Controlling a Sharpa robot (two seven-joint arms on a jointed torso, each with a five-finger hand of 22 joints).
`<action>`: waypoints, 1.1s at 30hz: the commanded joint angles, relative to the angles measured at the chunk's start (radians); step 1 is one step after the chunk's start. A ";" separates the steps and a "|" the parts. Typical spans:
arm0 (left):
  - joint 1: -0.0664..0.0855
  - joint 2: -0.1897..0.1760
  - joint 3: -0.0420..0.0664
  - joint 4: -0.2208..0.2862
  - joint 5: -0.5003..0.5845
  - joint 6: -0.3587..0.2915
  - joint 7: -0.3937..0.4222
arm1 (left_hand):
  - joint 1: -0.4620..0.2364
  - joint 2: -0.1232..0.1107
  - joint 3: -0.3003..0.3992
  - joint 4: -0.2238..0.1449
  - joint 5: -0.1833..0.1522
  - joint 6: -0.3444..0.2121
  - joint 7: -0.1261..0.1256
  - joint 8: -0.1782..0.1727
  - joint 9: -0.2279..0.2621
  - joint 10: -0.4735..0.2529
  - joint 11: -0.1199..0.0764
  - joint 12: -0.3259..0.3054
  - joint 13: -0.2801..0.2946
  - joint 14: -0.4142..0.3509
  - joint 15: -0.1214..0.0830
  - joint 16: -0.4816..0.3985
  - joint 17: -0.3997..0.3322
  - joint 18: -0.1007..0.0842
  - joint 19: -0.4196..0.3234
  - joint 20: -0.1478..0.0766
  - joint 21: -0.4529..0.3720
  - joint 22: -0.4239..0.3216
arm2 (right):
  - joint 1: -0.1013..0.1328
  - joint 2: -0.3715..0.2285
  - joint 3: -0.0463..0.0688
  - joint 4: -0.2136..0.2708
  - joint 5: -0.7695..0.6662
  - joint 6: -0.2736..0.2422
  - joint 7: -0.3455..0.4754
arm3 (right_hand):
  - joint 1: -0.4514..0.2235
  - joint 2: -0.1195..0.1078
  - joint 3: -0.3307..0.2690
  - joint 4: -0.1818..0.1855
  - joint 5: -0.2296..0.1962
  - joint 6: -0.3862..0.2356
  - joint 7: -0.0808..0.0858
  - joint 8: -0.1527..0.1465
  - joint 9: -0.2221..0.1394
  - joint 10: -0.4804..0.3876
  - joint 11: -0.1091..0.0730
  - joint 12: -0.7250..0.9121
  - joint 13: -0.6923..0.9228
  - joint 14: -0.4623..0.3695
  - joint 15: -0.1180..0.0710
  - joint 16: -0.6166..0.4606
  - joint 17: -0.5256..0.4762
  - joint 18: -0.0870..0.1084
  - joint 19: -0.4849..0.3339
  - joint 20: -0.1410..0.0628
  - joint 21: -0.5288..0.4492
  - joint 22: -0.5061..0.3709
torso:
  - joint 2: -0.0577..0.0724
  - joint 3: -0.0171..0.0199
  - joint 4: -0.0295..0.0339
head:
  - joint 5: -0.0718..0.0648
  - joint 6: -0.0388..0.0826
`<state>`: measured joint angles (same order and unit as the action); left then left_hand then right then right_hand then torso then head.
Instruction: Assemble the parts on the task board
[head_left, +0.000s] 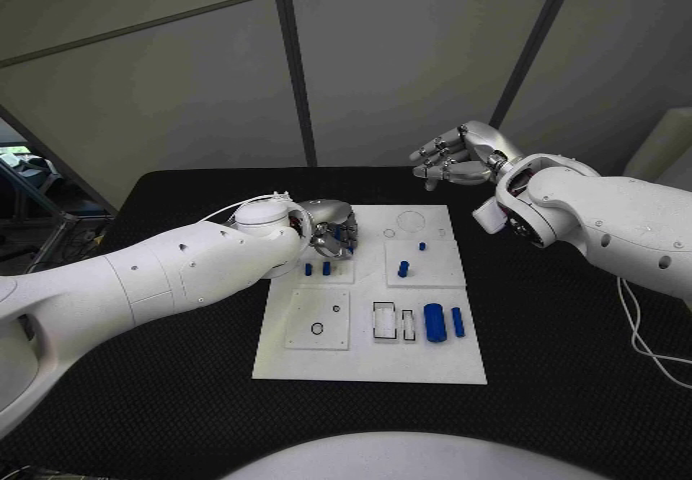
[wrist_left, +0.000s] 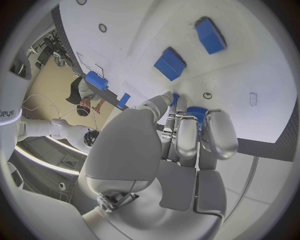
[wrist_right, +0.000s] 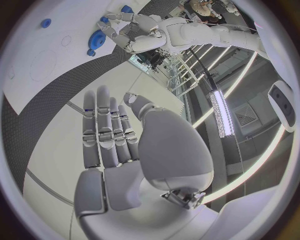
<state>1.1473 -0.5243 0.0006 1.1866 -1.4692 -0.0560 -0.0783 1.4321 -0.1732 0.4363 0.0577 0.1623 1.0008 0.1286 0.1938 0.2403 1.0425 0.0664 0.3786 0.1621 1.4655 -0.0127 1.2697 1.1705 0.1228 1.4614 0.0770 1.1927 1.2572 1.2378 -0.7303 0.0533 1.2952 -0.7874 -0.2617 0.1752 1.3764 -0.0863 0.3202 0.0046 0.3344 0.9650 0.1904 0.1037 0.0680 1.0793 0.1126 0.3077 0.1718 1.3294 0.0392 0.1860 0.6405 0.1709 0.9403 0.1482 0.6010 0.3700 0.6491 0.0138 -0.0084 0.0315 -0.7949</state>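
Your task board (head_left: 433, 365) is the flat, matte white plate sitting mid-table, with shallow square panels and a couple of rectangular cutouts. Near its front edge there's a chunky blue cylinder (head_left: 436, 322) lying beside a slimmer blue pin (head_left: 457, 320), and two short blue pegs (head_left: 317, 268) stand on the left side close to your left hand. The left hand (head_left: 329, 228) is down on the board's far-left corner, smooth silver fingers curled in around a blue gear (wrist_left: 196, 113) with a ridged, toothed edge, so it's gripping that. In the left wrist view two boxy blue blocks (wrist_left: 170, 63) sit further along the board. Your right hand (head_left: 462, 155) floats above the black table (head_left: 577, 340) past the board's far edge, fingers apart, holding nothing.
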 joint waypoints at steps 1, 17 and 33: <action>-0.001 0.004 -0.001 -0.007 -0.005 0.021 -0.015 | 0.003 0.012 0.008 -0.002 0.004 0.010 0.000 -0.007 -0.002 0.009 -0.001 -0.008 -0.002 0.028 -0.006 0.001 -0.002 -0.042 0.012 -0.001 0.007 0.003 | 0.002 0.001 0.001 0.001 0.002 0.002 0.008 | 0.002 -0.001 0.005 -0.002 0.005 -0.001 0.006 -0.003 -0.001 0.001 0.004 -0.007 -0.001 0.002 0.002 -0.004 -0.001 0.009 -0.002 -0.001 -0.003 0.001 | 0.000 0.0003 -0.0007 | 0.001 -0.001; -0.006 -0.002 0.000 0.004 -0.006 -0.025 0.013 | 0.012 0.012 0.054 -0.037 0.003 0.040 0.001 -0.014 -0.010 0.046 -0.003 -0.029 -0.011 0.026 -0.008 0.009 -0.013 -0.045 0.011 -0.002 0.027 0.024 | 0.002 -0.002 0.001 0.004 0.002 0.001 0.007 | -0.003 0.000 0.005 0.002 0.007 -0.001 0.007 -0.003 -0.001 0.002 0.005 -0.009 -0.005 0.003 0.003 -0.006 -0.001 0.009 -0.002 0.000 -0.004 0.001 | 0.001 0.0002 0.0024 | -0.010 0.004; -0.007 -0.084 0.059 0.104 0.009 -0.059 0.016 | -0.003 0.007 0.065 -0.042 0.002 0.052 0.003 -0.020 -0.014 0.060 -0.002 -0.047 -0.017 0.025 -0.006 0.013 -0.017 -0.045 0.009 -0.001 0.027 0.027 | 0.002 -0.006 0.001 0.004 0.002 -0.001 0.008 | -0.004 0.001 0.005 0.002 0.008 -0.001 0.007 -0.004 -0.001 0.003 0.005 -0.009 -0.006 0.004 0.003 -0.006 -0.001 0.009 -0.002 0.000 -0.004 0.001 | -0.002 0.0002 0.0017 | 0.003 -0.003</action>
<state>1.1386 -0.6034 0.0586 1.2817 -1.4658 -0.1030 -0.0704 1.4383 -0.1671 0.4942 0.0163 0.1622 1.0436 0.1319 0.1781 0.2271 1.0952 0.0653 0.3358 0.1466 1.4654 -0.0126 1.2781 1.1549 0.1227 1.4614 0.0771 1.2147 1.2826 1.2377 -0.7358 0.0533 1.2980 -0.7873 -0.2618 0.1755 1.3764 -0.0863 0.3203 0.0047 0.3391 0.9650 0.1904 0.1037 0.0682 1.0793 0.1126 0.3040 0.1665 1.3294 0.0392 0.1860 0.6407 0.1709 0.9403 0.1481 0.6010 0.3698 0.6493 0.0129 -0.0064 0.0345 -0.7972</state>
